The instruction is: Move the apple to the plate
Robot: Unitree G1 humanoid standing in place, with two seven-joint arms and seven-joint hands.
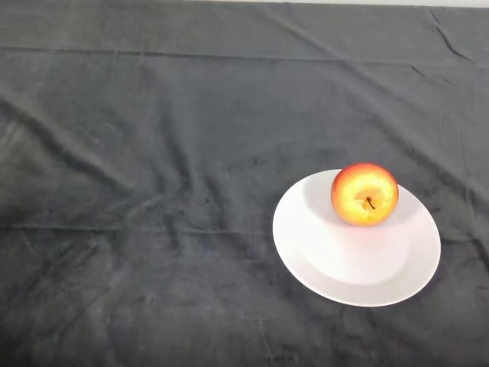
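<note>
Your red-yellow apple (364, 193) sits on the white plate (344, 267), at its far rim. The plate lies near the table's right edge on the dark cloth (153, 153)

- The apple (364, 193) is red with a wide yellow patch around its short dark stem, which faces up and toward the camera. It sits on the far part of the plate, close to the rim.
- The plate (344, 264) is plain white, round and shallow, lying flat on the dark-clothed desk, right of centre.
</note>
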